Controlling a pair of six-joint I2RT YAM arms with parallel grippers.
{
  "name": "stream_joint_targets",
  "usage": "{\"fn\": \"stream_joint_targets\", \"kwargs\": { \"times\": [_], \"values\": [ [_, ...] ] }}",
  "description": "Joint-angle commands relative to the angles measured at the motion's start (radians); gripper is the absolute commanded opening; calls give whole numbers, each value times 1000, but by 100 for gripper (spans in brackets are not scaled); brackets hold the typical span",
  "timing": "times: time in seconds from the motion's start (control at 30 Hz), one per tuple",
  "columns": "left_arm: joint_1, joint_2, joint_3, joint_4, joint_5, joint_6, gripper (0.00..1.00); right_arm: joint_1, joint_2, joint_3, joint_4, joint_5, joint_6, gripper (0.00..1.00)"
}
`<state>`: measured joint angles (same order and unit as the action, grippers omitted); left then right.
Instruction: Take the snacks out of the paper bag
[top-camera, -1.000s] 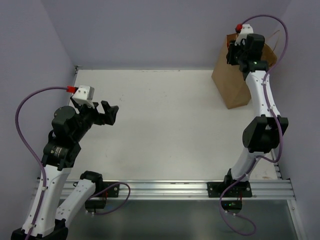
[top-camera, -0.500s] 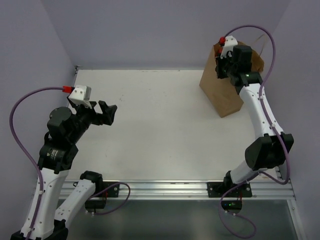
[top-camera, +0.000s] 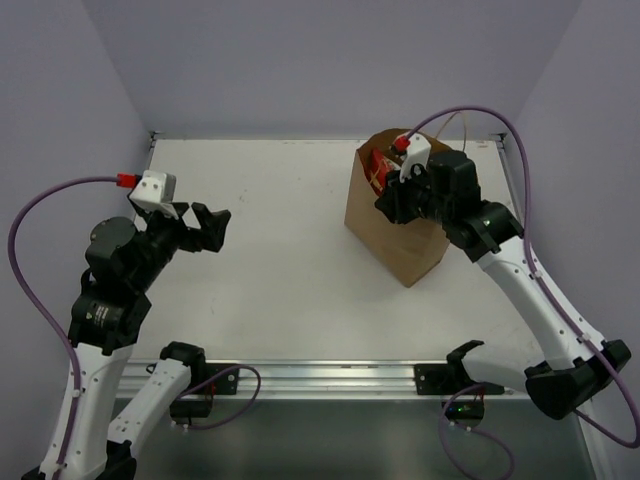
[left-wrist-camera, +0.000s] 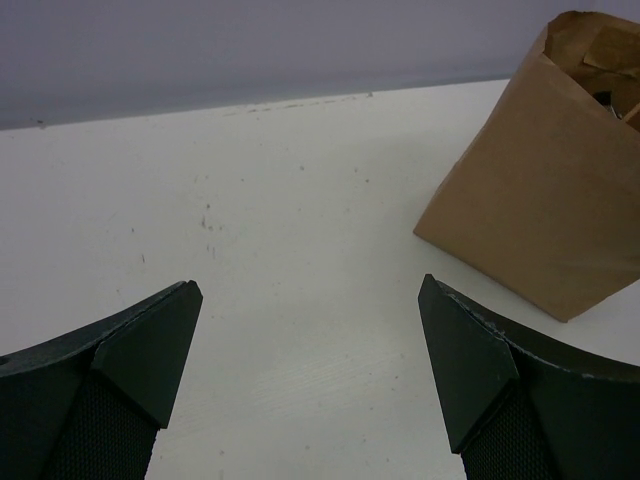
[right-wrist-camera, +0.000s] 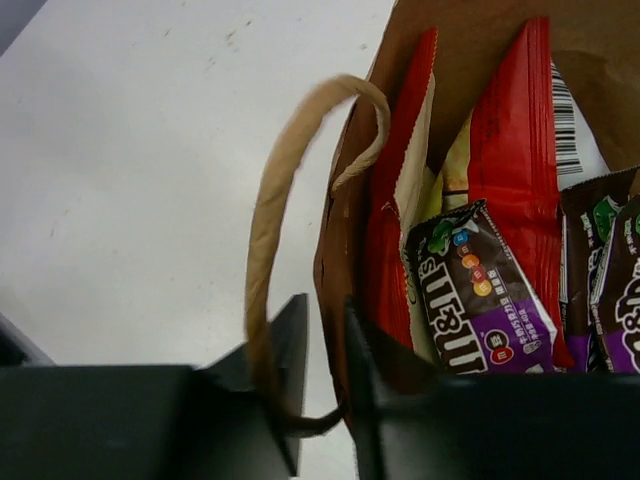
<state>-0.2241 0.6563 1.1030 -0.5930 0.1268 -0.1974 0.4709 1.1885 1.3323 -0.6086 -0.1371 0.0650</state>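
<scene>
The brown paper bag (top-camera: 392, 235) stands right of the table's middle; it also shows in the left wrist view (left-wrist-camera: 545, 210). My right gripper (top-camera: 392, 203) is shut on the bag's rim (right-wrist-camera: 335, 270), one finger inside and one outside, beside a twisted handle (right-wrist-camera: 275, 210). Inside the bag I see red chip packets (right-wrist-camera: 515, 150), a white-and-red packet (right-wrist-camera: 410, 170) and purple-brown M&M's candy bars (right-wrist-camera: 480, 290). Red packets peek out in the top view (top-camera: 378, 165). My left gripper (top-camera: 208, 226) is open and empty, off to the bag's left above bare table (left-wrist-camera: 310, 300).
The white table (top-camera: 270, 200) ends in a metal rail (top-camera: 330, 378) at the near edge. Lilac walls close in the back and both sides.
My right gripper has dragged the paper bag from the far right corner leftward and nearer, toward the table's middle. The left arm has shifted only slightly.
</scene>
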Motion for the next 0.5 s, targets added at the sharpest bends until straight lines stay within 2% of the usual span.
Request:
{"fn": "stream_joint_targets", "kwargs": {
  "times": [0.0, 0.03, 0.07, 0.13, 0.17, 0.3, 0.33, 0.47],
  "values": [
    [-6, 8, 34, -8, 13, 18, 100, 38, -24, 44, -60, -61, 48, 30],
    [-6, 11, 37, -10, 17, 18, 100, 37, -26, 82, -107, -61, 50, 39],
    [-6, 9, 40, -10, 17, 16, 100, 38, -35, 103, -132, -49, 50, 53],
    [-6, 14, 41, -11, 17, 18, 100, 38, -50, 166, -199, -3, 32, 66],
    [-6, 14, 41, -11, 19, 18, 100, 38, -58, 192, -224, 8, 13, 76],
    [-6, 28, 40, -11, 23, 18, 100, 35, -96, 306, -295, 137, -57, 82],
    [-6, 32, 38, -11, 27, 18, 100, 34, -104, 320, -289, 222, -92, 83],
    [-6, 46, 35, -11, 34, 18, 100, -75, -102, 335, -251, 316, -106, 84]
  ]
}}
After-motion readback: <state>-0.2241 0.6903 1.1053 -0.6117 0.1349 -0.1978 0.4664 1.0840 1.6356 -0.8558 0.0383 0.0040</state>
